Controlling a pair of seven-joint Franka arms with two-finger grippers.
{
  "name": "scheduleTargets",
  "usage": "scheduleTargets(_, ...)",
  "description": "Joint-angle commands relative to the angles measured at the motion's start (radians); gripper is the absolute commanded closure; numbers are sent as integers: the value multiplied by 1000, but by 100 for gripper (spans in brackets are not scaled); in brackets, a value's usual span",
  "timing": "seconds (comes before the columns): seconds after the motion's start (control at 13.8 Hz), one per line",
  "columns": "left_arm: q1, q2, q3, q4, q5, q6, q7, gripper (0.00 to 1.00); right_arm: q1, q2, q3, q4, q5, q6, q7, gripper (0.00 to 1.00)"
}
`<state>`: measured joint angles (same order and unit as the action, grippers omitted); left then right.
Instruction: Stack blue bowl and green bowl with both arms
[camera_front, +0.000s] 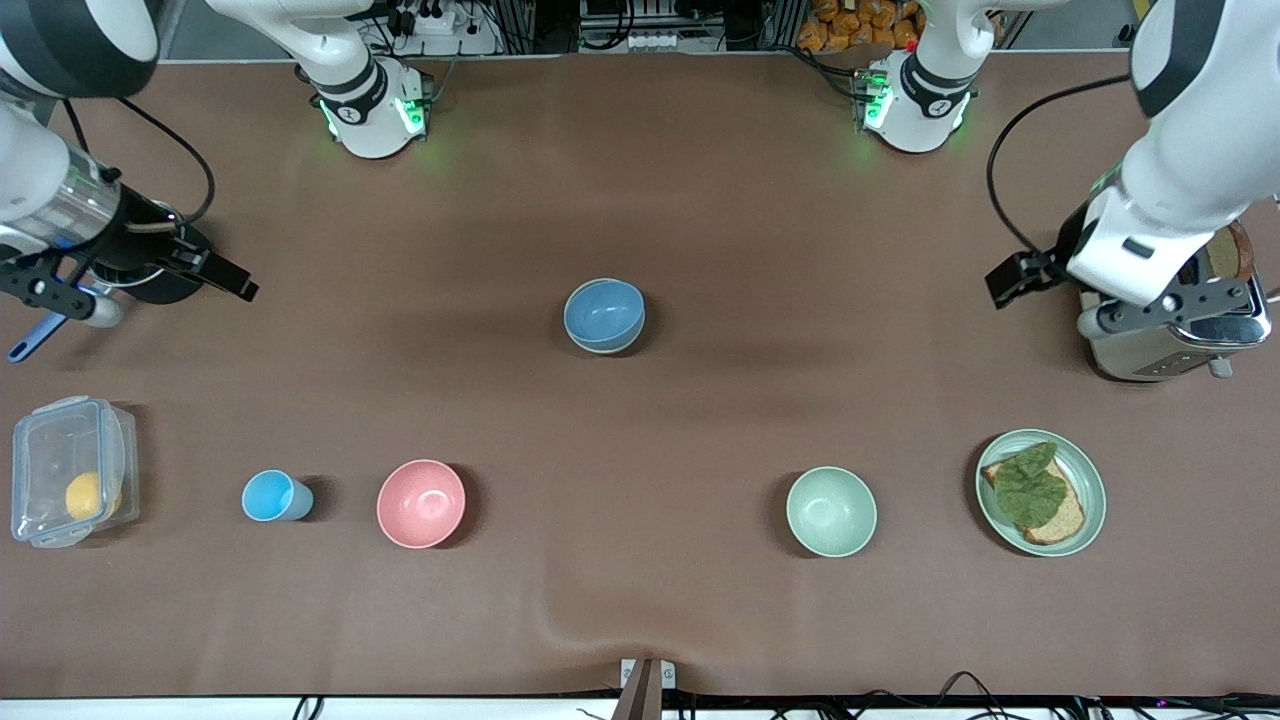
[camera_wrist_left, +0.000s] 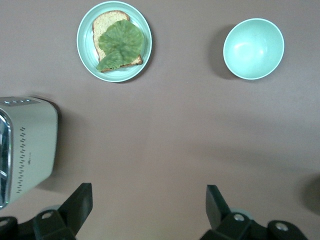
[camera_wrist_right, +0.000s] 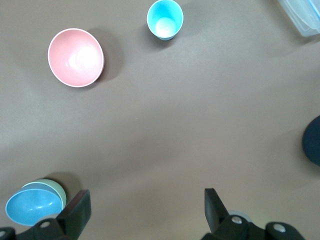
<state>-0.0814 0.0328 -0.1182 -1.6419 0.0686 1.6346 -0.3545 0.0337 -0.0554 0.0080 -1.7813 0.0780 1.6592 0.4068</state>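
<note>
I saw the blue bowl (camera_front: 604, 314) nested in the green bowl (camera_wrist_right: 50, 186) mid-worktop (camera_front: 700, 420), with my left claw (camera_wrist_left: 149, 207) spread above the toaster's (camera_front: 1170, 335) end and my right claw (camera_wrist_right: 145, 210) spread at the other end.

A pink bowl (camera_front: 421, 503) sits beside a sky-blue cup (camera_front: 275, 496); toast lies on a mint plate (camera_front: 1087, 475).
</note>
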Motion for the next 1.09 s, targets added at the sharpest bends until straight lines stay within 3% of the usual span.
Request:
scheduleTargets(0.0, -12, -53, 32, -27, -24, -10, 95, 0, -32, 2, 12, 80, -18, -100, -8, 0)
scheduleTargets(0.36, -15, -68, 66, 19, -64, -33, 144, 0, -72, 107, 18, 272, -15, -151, -13, 0)
scheduleTargets(0.72, -11, -36, 72, 91, -75, -110, 146, 0, -80, 106, 27, 303, -12, -151, -54, 0)
scheduleTargets(1.01, -9, -37, 72, 94, -69, -119, 225, 0, -86, 89, 53, 298, -40, -165, -57, 0)
